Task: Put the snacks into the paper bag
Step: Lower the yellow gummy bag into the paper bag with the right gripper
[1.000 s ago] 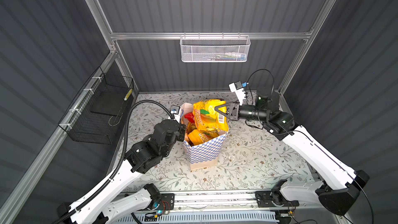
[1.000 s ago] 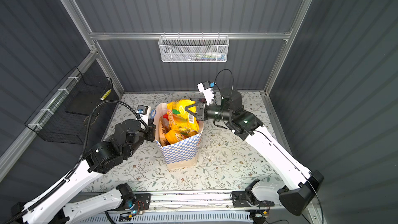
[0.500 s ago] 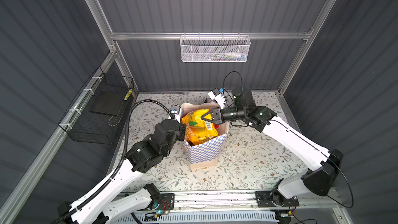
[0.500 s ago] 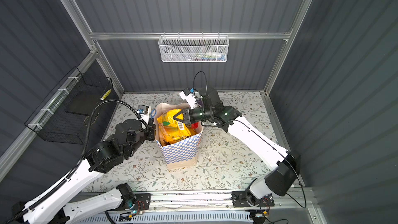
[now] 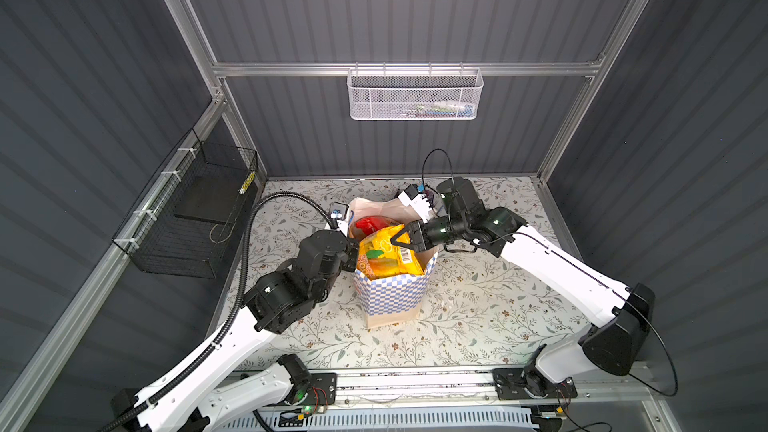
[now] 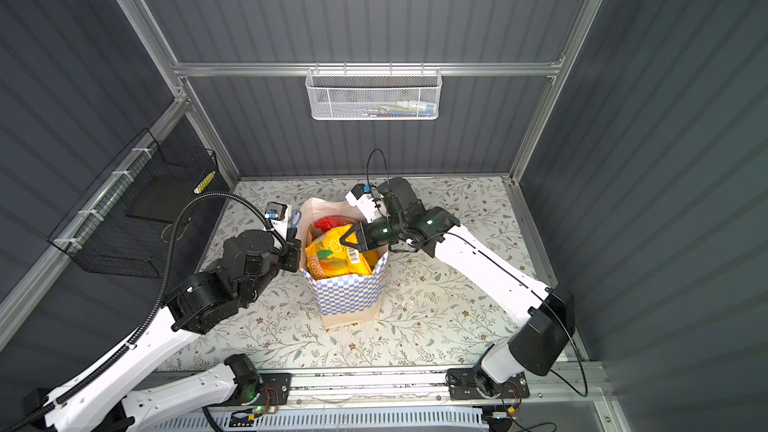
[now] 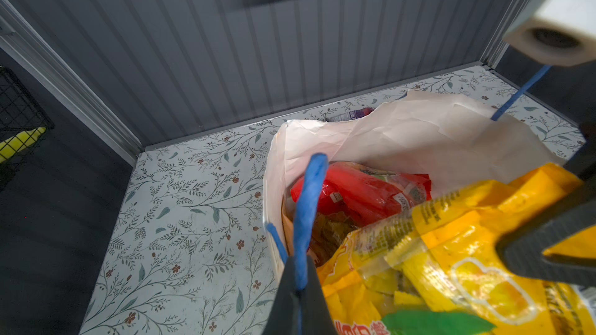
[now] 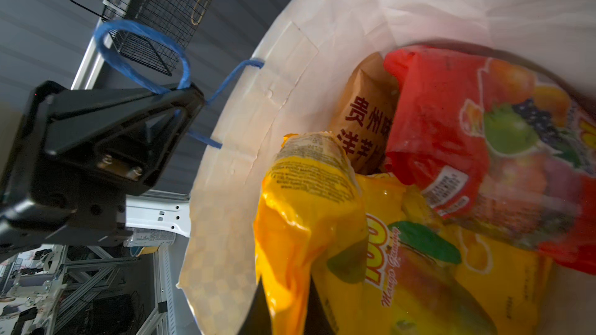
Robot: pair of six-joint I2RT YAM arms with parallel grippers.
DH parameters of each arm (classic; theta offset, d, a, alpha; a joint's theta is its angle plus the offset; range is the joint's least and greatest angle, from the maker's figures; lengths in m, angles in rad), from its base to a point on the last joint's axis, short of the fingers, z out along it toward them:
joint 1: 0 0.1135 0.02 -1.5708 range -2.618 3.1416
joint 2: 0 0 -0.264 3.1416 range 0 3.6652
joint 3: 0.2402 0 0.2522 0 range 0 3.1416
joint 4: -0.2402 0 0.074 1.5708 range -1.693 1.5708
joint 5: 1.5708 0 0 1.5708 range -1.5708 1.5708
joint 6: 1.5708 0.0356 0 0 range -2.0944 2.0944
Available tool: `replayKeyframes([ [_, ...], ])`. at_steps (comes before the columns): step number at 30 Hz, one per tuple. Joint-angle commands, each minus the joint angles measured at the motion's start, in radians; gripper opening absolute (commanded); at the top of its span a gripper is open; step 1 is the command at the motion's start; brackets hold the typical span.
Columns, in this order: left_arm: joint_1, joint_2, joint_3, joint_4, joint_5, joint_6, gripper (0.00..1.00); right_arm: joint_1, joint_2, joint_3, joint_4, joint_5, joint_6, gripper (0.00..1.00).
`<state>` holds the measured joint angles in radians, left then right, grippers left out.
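Right gripper (image 5: 394,238) is clenched on the top edge of a yellow mango packet (image 5: 386,259). That packet sits in the mouth of the paper bag (image 5: 390,301), its upper part standing above the front rim in both top views. Left gripper (image 7: 298,285) pinches the blue cord handle (image 7: 309,207) on its side, holding that wall open. Deeper inside lie a red fruit packet (image 8: 451,143) and a tan pouch with Chinese characters (image 8: 364,124). 1 purple packet (image 7: 354,112) seems to lie on the table behind the bag, mostly hidden.

The bag looks nearly full, so letting go now may leave the yellow packet perched on the heap, free to slide over the rim. Pushing it down hard could buckle the paper wall or tip the bag, since only 1 handle is held. A strong pull on the cord could tear it out.
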<state>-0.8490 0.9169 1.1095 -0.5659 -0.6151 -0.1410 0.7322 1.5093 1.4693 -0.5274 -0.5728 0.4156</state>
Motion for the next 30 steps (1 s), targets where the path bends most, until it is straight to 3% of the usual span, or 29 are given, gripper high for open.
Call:
replayKeyframes([
  [1, 0.004, -0.01, 0.004, 0.017, -0.033, 0.014, 0.0, -0.016, -0.02, -0.029, -0.021, 0.057, -0.046, 0.0],
  [12, 0.004, -0.015, 0.001, 0.018, -0.063, 0.012, 0.0, -0.028, -0.014, -0.044, -0.036, 0.198, -0.052, 0.07],
  [25, 0.003, -0.008, 0.002, 0.013, -0.084, 0.012, 0.0, -0.022, -0.087, -0.039, -0.013, 0.267, -0.041, 0.35],
  [30, 0.004, -0.009, 0.002, 0.012, -0.093, 0.01, 0.0, -0.015, -0.108, -0.011, -0.017, 0.269, -0.043, 0.53],
])
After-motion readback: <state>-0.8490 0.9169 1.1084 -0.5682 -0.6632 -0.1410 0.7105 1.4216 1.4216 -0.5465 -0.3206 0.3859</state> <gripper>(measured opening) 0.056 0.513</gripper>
